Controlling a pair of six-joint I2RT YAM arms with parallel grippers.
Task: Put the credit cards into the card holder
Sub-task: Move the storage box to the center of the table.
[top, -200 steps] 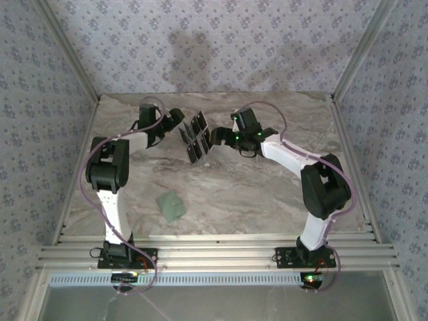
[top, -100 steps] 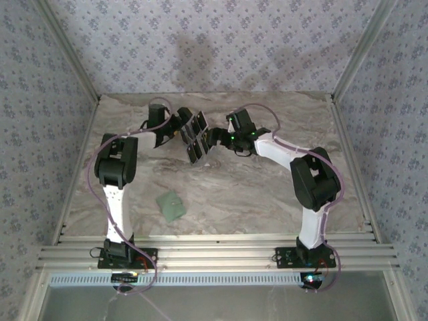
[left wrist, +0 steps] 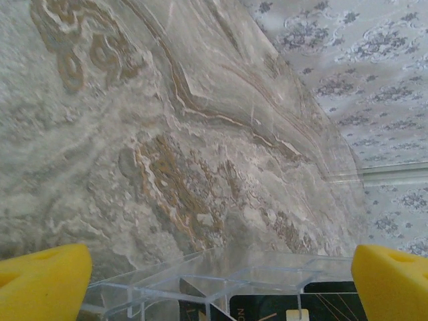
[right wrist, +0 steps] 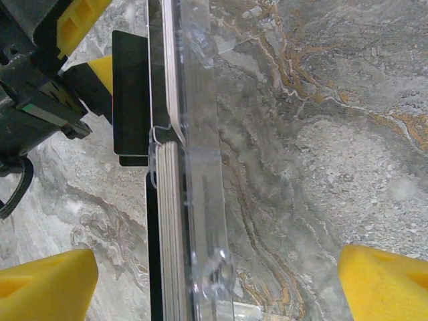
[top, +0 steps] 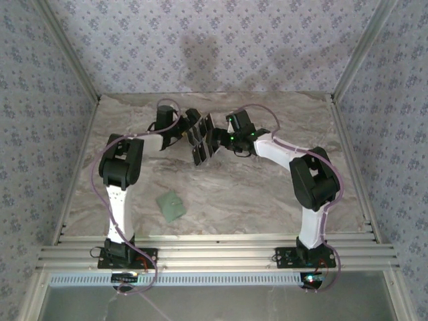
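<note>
Several black credit cards (top: 199,142) stand in a clear acrylic rack (top: 202,130) at the back middle of the table. My left gripper (top: 192,127) is open against the rack's left side; in its wrist view the rack (left wrist: 221,274) and card tops (left wrist: 281,309) lie between its yellow fingertips (left wrist: 41,282). My right gripper (top: 213,138) is open on the rack's right side; its view looks edge-on at the rack (right wrist: 200,134) and the stacked cards (right wrist: 168,234), between its wide-set pads (right wrist: 47,287). The pale green card holder (top: 172,204) lies closed, nearer the front.
Marble-patterned tabletop (top: 267,194) with metal rails at the near edge (top: 214,254) and patterned walls on three sides. My left gripper's black body (right wrist: 37,87) shows just beyond the rack in the right wrist view.
My left gripper has swung right, up to the card rack. My right gripper has crept left toward it. The rack now sits between the two grippers.
</note>
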